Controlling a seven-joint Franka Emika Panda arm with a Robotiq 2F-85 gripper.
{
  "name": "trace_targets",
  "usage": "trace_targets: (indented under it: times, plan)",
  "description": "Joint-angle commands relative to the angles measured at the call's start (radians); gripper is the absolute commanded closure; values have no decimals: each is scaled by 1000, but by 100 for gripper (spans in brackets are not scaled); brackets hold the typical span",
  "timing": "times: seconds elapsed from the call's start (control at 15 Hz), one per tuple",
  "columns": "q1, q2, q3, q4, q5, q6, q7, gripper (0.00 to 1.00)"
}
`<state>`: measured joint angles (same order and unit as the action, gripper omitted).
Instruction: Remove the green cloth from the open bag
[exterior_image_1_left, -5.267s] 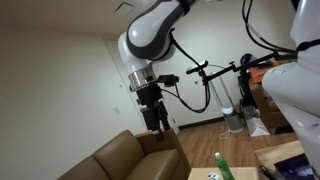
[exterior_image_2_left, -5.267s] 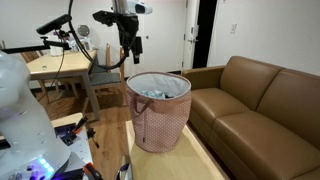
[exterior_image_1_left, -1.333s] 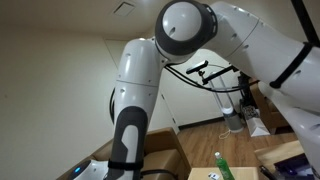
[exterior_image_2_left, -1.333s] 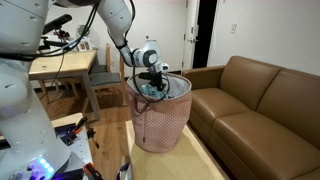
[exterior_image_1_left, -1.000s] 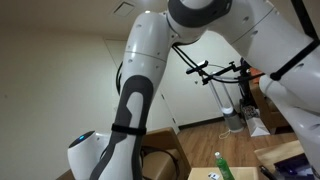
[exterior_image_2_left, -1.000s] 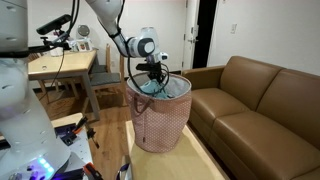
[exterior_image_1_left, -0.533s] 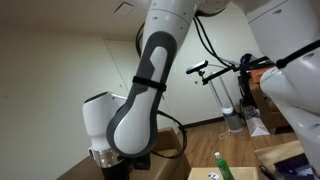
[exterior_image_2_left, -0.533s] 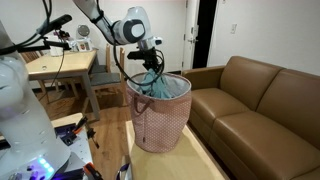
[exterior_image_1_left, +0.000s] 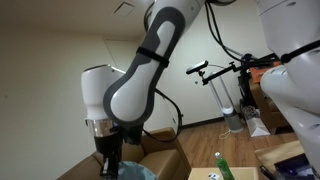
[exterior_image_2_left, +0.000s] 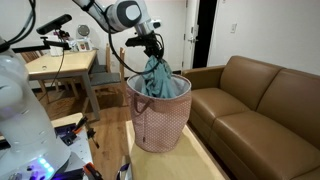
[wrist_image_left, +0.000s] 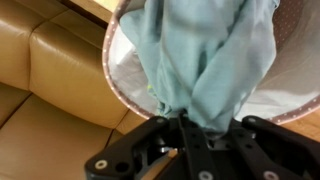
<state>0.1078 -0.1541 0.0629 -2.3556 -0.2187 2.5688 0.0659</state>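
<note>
The green cloth (exterior_image_2_left: 156, 78) hangs in limp teal folds from my gripper (exterior_image_2_left: 151, 52), which is shut on its top. Its lower end still reaches into the mouth of the open bag (exterior_image_2_left: 159, 118), a pinkish mesh basket-like bag standing on a wooden table top. In the wrist view the green cloth (wrist_image_left: 208, 58) drapes down from my gripper (wrist_image_left: 188, 128) over the open bag's pale rim (wrist_image_left: 117, 87). In an exterior view my gripper (exterior_image_1_left: 108, 160) hangs low beneath the white arm, with a bit of the green cloth (exterior_image_1_left: 131, 172) beside it.
A brown leather sofa (exterior_image_2_left: 255, 100) stands right beside the bag. A wooden table (exterior_image_2_left: 60, 65) with a stand and cables is behind it. A green bottle (exterior_image_1_left: 220, 161) stands on a surface. A dark doorway (exterior_image_2_left: 205, 30) is at the back.
My gripper has risen out of the bag's mouth, shut on the cloth. The cloth has come up with it and now hangs partly above the rim.
</note>
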Motion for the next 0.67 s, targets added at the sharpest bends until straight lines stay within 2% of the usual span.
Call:
trace_targets:
  times: [0.0,0.07,0.13,0.2,0.27,0.33,0.4,0.6]
  plan:
    - [-44,-174,-26,-13,66,-164,-20,93]
    - [-51,-205,-44,-13,87,-200,-38,92]
    - [-70,-230,-45,-30,67,-184,-7,92]
    - [-58,-173,-26,0,58,-169,-10,93]
    - [-68,-196,-32,-4,58,-174,-11,87]
    - [-70,-200,-32,-6,58,-175,-11,87]
    - [-69,-195,-28,-6,57,-174,-10,93]
    - [-80,-205,-38,19,92,-216,29,93]
